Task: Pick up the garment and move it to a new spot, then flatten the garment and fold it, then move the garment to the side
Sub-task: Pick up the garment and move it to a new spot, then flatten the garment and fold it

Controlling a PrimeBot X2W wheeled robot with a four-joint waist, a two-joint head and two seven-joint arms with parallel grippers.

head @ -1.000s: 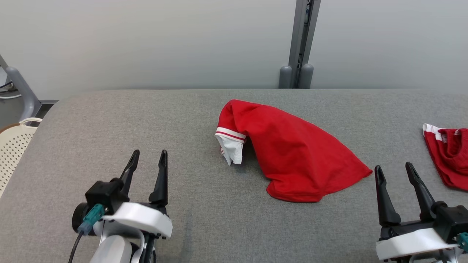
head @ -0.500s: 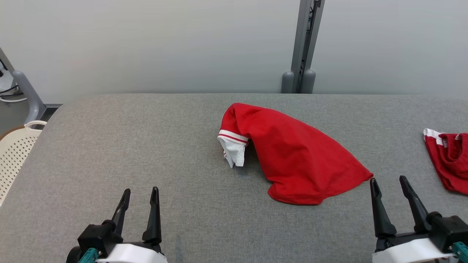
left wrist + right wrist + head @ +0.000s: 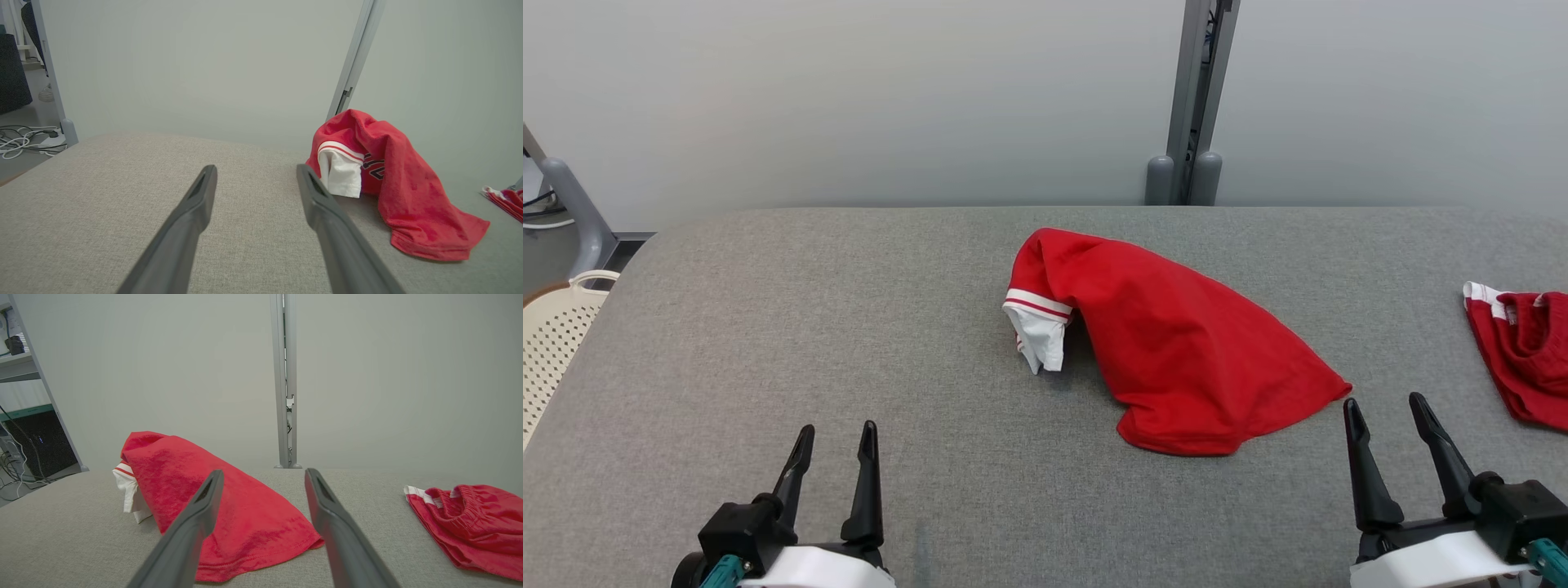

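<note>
A crumpled red garment (image 3: 1176, 343) with a white, red-striped sleeve lies heaped in the middle of the grey padded table (image 3: 849, 327). The same garment (image 3: 392, 179) sits right of the fingers in the left wrist view, and the garment (image 3: 212, 498) lies just beyond the fingers in the right wrist view. My left gripper (image 3: 836, 437) stands open near the front edge, well left of the cloth and holding nothing. Close to the garment's lower right corner, my right gripper (image 3: 1385, 406) is open and empty.
A second red garment (image 3: 1523, 351) with white trim lies at the table's right edge. A cream perforated basket (image 3: 556, 335) stands off the left side. A grey post (image 3: 1192, 106) rises behind the table against the pale wall.
Both grippers pulled back toward the front edge, the left one the most. The view has shifted slightly. The garment has not moved.
</note>
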